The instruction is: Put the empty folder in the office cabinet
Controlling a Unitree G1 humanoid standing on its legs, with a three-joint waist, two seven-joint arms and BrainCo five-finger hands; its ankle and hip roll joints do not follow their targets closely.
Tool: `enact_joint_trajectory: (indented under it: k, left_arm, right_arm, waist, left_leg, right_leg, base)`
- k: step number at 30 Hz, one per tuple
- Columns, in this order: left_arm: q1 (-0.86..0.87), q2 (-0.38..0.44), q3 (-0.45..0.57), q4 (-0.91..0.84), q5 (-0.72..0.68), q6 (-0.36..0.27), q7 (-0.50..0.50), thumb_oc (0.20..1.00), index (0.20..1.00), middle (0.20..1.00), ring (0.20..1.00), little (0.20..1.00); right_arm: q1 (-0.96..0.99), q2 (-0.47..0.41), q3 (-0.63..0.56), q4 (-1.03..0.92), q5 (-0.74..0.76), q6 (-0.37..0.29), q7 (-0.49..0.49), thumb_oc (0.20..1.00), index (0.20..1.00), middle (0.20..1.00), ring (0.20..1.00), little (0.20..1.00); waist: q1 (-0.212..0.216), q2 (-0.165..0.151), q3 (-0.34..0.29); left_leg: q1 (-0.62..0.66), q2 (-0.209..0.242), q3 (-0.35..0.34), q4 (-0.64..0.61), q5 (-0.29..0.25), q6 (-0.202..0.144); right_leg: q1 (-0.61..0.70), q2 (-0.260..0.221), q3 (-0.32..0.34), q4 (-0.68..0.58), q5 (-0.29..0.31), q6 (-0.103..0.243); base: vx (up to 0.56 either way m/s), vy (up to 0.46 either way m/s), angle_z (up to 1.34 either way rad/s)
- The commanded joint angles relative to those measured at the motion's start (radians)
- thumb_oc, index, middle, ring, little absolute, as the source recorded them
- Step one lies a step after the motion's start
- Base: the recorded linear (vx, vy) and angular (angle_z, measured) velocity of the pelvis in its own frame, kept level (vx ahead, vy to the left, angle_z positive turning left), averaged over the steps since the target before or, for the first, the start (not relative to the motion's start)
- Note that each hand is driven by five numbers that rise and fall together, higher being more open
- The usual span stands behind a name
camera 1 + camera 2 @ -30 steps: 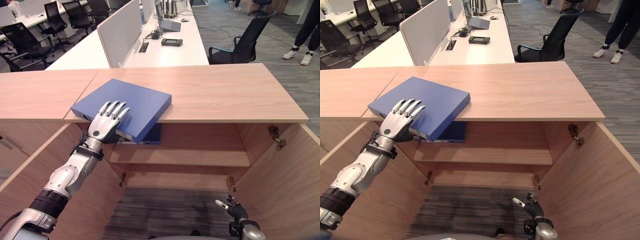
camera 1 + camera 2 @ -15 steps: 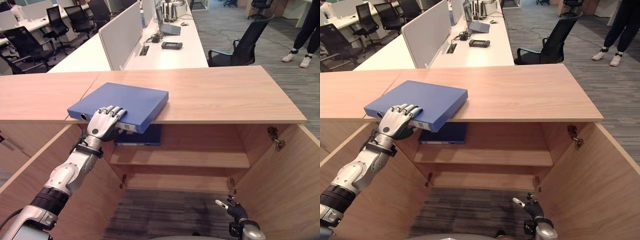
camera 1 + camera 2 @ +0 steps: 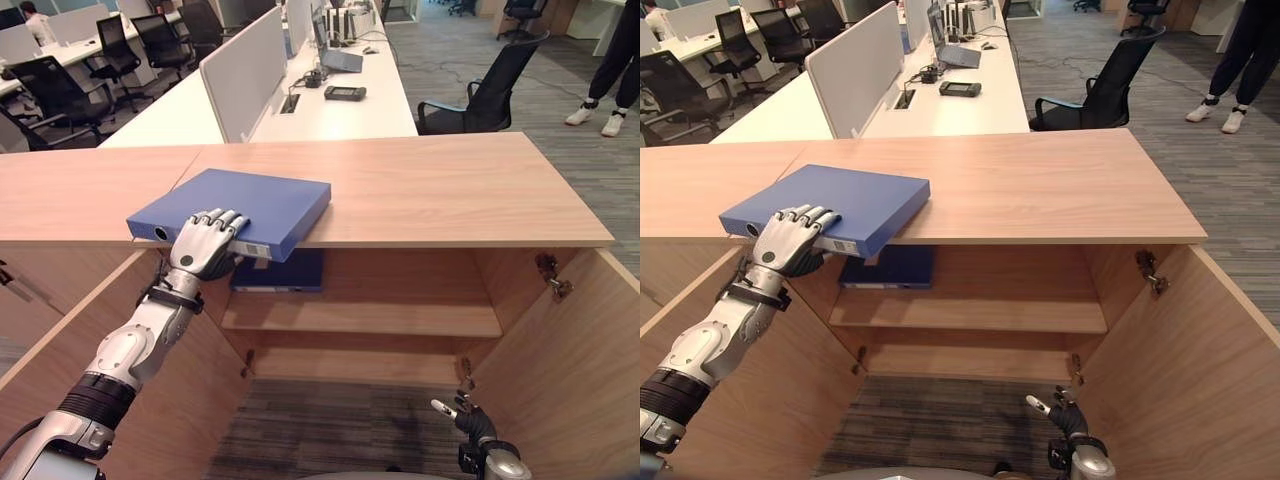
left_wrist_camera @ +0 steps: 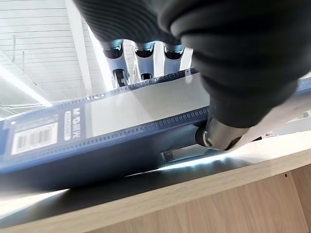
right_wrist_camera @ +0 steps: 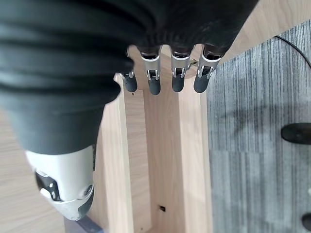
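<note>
Nearest me, low at the right, my right hand (image 3: 470, 418) hangs by the open right-hand cabinet door (image 3: 570, 370), over the grey carpet (image 3: 330, 425). In its own wrist view its fingers (image 5: 176, 73) hang fairly straight and relaxed, nothing in them.

On the left, my left hand (image 3: 205, 243) is up at the front edge of the office cabinet (image 3: 450, 190), on the middle of the blue folder's near edge. The fingers lie curled over the top cover and, in the left wrist view, the thumb (image 4: 218, 136) sits beneath the folder, so I have it pinched between them.

The folder is tilted on the cabinet top, its near edge and labelled spine lifted slightly and overhanging the front edge above the open compartment. Inside the cabinet, on the upper shelf (image 3: 380, 318) at the left, I can see a second blue folder (image 3: 285, 270) lying flat, directly below the one I hold.

Beyond the cabinet stands a white desk (image 3: 330, 105) with a grey divider screen (image 3: 245, 70), and a black office chair (image 3: 490, 85) to the far right. At the far right edge a person's legs and white shoes (image 3: 598, 110) show.
</note>
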Motion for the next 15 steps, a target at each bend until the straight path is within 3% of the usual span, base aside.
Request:
enact_joint_trajectory:
  k: [1,6,7,13,15]
  left_arm:
    - [-0.054,0.064,0.135,-0.079,-0.141,-0.003,0.034,0.2,0.2,0.2,0.2,0.2]
    - [-0.019,0.039,0.269,-0.156,-0.255,-0.016,0.069,0.2,0.2,0.2,0.2,0.2]
    - [-0.003,0.03,0.334,-0.202,-0.302,-0.027,0.083,0.2,0.2,0.2,0.2,0.2]
    - [0.018,0.019,0.423,-0.269,-0.398,-0.055,0.095,0.2,0.2,0.2,0.2,0.2]
    - [0.034,0.0,0.492,-0.338,-0.515,-0.092,0.093,0.2,0.2,0.2,0.2,0.2]
  right_arm:
    - [-0.062,0.023,-0.017,0.007,0.021,-0.039,-0.008,1.0,1.0,1.0,1.0,1.0]
    - [-0.067,0.03,-0.022,0.017,0.023,-0.035,-0.006,1.0,1.0,1.0,1.0,1.0]
    - [-0.074,0.032,-0.021,0.018,0.023,-0.035,-0.002,1.0,1.0,1.0,1.0,1.0]
    - [-0.08,0.034,-0.021,0.027,0.028,-0.033,0.004,1.0,1.0,1.0,1.0,1.0]
    - [-0.09,0.036,-0.019,0.027,0.037,-0.031,0.012,1.0,1.0,1.0,1.0,1.0]
  waist:
    - [0.018,-0.039,0.019]
    - [0.028,-0.039,0.017]
    - [0.032,-0.037,0.018]
    - [0.04,-0.035,0.016]
    - [0.049,-0.032,0.016]
  left_leg:
    - [0.032,0.033,-0.035,0.012,-0.082,-0.064]
    - [0.03,0.035,-0.04,0.012,-0.079,-0.066]
    - [0.029,0.036,-0.044,0.012,-0.076,-0.066]
    - [0.028,0.037,-0.051,0.012,-0.073,-0.067]
    - [0.024,0.036,-0.058,0.012,-0.069,-0.068]
  right_leg:
    - [0.052,-0.079,0.004,0.007,-0.086,0.12]
    - [0.055,-0.078,-0.002,0.007,-0.089,0.116]
    - [0.055,-0.077,-0.004,0.007,-0.089,0.114]
    - [0.058,-0.076,-0.01,0.007,-0.09,0.11]
    - [0.061,-0.076,-0.016,0.007,-0.091,0.107]
  base:
    - [0.0,0.0,0.0]
    - [0.0,-0.011,0.02]
    - [-0.01,-0.039,0.05]
    - [0.0,-0.018,0.07]
    - [0.0,-0.031,0.05]
